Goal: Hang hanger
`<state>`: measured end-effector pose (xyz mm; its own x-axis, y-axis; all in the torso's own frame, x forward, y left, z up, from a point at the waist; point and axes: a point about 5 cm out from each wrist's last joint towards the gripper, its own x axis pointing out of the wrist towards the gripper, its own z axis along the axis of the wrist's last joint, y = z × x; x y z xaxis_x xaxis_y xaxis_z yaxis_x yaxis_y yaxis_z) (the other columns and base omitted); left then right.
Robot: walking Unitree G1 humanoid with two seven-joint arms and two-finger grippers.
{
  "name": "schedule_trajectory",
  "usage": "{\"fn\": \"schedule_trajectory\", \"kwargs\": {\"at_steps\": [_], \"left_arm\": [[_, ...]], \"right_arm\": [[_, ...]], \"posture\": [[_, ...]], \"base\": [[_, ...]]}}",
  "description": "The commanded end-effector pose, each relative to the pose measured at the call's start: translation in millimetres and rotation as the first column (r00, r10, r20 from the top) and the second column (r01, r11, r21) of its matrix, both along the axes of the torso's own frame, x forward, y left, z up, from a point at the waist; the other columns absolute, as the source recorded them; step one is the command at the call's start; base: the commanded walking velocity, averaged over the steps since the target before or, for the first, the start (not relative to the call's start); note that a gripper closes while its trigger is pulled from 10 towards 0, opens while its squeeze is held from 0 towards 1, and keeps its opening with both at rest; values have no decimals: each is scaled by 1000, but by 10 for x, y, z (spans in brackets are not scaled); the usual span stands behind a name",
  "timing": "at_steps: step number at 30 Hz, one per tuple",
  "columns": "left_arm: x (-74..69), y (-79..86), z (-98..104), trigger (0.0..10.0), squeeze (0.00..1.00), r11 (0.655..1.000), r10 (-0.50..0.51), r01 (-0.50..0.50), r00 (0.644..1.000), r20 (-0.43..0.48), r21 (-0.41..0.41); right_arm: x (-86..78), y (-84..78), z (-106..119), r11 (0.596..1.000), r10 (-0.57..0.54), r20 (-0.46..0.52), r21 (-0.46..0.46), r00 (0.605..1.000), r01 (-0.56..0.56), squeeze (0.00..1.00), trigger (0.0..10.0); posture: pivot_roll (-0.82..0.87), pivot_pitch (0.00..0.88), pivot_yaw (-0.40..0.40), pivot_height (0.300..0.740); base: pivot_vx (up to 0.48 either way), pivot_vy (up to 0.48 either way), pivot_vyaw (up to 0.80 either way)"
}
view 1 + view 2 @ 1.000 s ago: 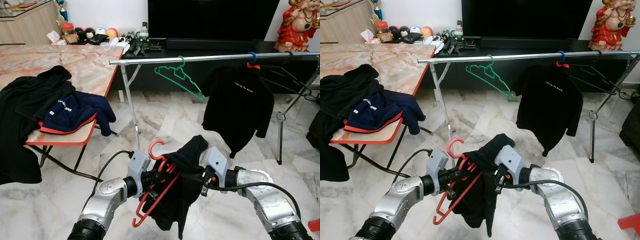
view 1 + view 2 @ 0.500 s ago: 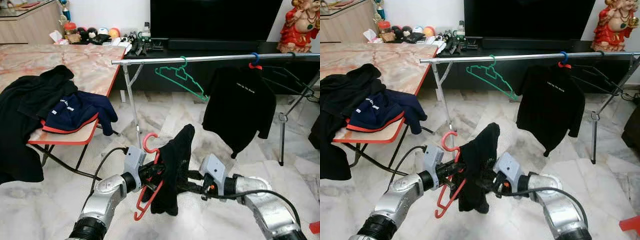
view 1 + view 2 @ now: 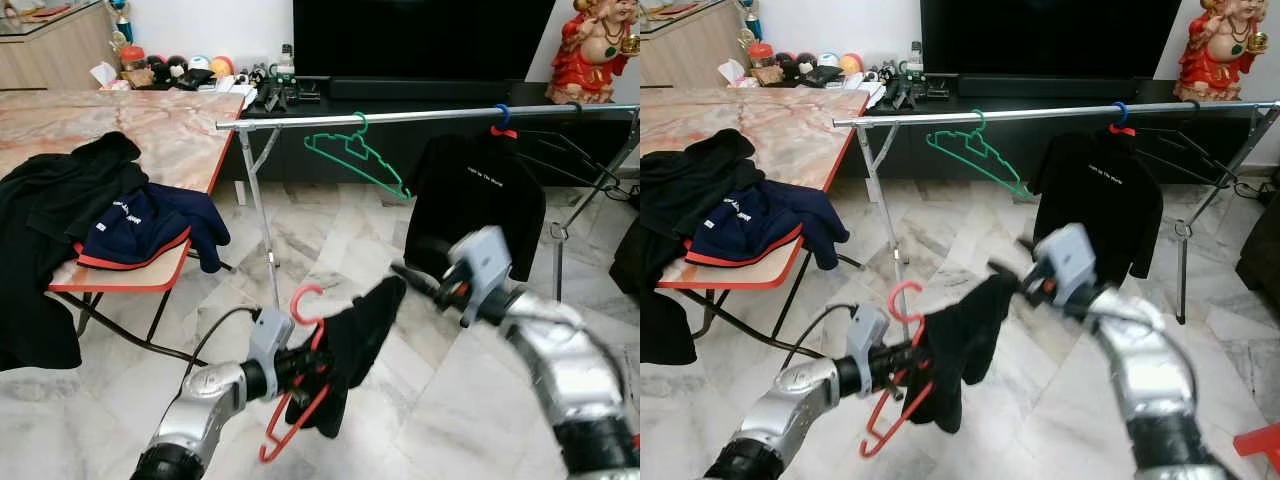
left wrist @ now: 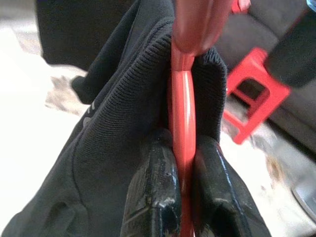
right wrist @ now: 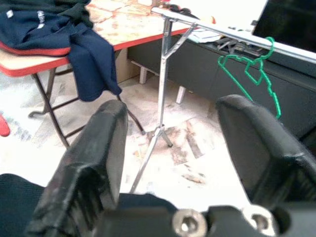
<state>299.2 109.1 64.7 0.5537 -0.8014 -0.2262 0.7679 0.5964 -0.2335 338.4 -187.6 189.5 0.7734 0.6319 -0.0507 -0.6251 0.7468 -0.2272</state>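
Red hanger (image 4: 183,148), black garment (image 3: 355,345) draped on it, was pinched between left gripper (image 4: 185,197) fingers. Right gripper (image 5: 173,143) was spread, empty, raised beyond the garment, before the rail (image 3: 400,117); open floor (image 3: 330,240) beneath.

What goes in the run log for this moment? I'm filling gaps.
left tool: shut on red hanger | black garment: draped on it | right tool: open, raised | rail: not reached
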Motion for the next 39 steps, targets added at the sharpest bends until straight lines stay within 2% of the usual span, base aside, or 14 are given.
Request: {"fn": "schedule_trajectory", "kwargs": {"at_steps": [1, 4, 5, 8, 9, 10, 12, 15, 16, 21, 22, 28, 33, 39], "left_arm": [[-27, -22, 41, 10000, 0, 997, -70, 70, 997, 16, 22], [-105, 4, -16, 10000, 0, 990, -133, 134, 991, -19, 46], [-144, 13, -25, 10000, 0, 984, -168, 169, 985, -32, 48], [-165, 11, -15, 10000, 0, 979, -195, 197, 980, -35, 49], [-169, 11, -13, 10000, 0, 977, -206, 208, 978, -38, 56], [-192, 1, 18, 10000, 0, 964, -255, 258, 966, -41, 62], [-210, -6, 42, 10000, 0, 954, -290, 292, 956, -40, 65], [-233, -16, 71, 10000, 0, 935, -341, 343, 939, -38, 89], [-236, -18, 85, 10000, 0, 928, -357, 359, 933, -35, 105], [-231, -50, 177, 10000, 0, 905, -410, 409, 912, -20, 114], [-235, -67, 211, 10000, 0, 894, -432, 430, 902, -11, 123], [-266, -71, 236, 10000, 0, 853, -498, 493, 867, -16, 170], [-274, -74, 283, 10000, 0, 832, -530, 523, 848, -16, 187], [-283, -104, 292, 10000, 0, 822, -542, 534, 840, -16, 197]], "right_arm": [[-23, 20, -72, 993, 94, -51, -65, 994, -97, 1000, 10000], [-37, 4, -77, 971, 179, -97, -144, 979, -192, 1000, 10000], [-95, 5, -130, 932, 280, -174, -185, 944, -311, 1000, 10000], [-207, 10, -219, 861, 401, -269, -217, 876, -460, 992, 10000], [-239, 5, -255, 835, 431, -304, -221, 850, -503, 255, 10000], [-260, -16, -322, 801, 459, -367, -223, 809, -556, 0, 10000], [-253, -27, -350, 790, 462, -397, -224, 794, -571, 0, 10000], [-311, -12, -391, 720, 534, -466, -185, 705, -668, 0, 10000], [-328, -7, -408, 692, 562, -498, -155, 661, -705, 1000, 10000], [-328, 17, -562, 625, 558, -563, -199, 610, -755, 992, 10000], [-325, 66, -564, 610, 579, -555, -191, 597, -769, 0, 10000], [-321, 166, -558, 535, 636, -574, -152, 515, -831, 0, 10000], [-277, 214, -592, 504, 647, -573, -174, 503, -846, 0, 10000], [-192, 288, -698, 531, 602, -558, -254, 570, -809, 0, 10000]], "posture": [[-25, 56, -10, 740], [-28, 58, -12, 740], [-29, 60, -10, 740], [-24, 62, -13, 740], [-24, 62, -13, 740], [-27, 63, -17, 740], [-27, 64, -19, 740], [-23, 65, -21, 740], [-24, 65, -22, 740], [-15, 64, -24, 740], [-13, 64, -25, 740], [-1, 55, -26, 740], [8, 47, -27, 740], [13, 39, -29, 740]], "base": [[0, 0, 0], [0, 0, 0], [0, 0, 0], [0, 0, 0], [0, 0, 0], [0, 0, 0], [0, 0, 0], [0, 0, 0], [0, 0, 0], [0, 0, 0], [0, 0, 0], [0, 0, 0], [0, 0, 0], [0, 0, 0]]}}
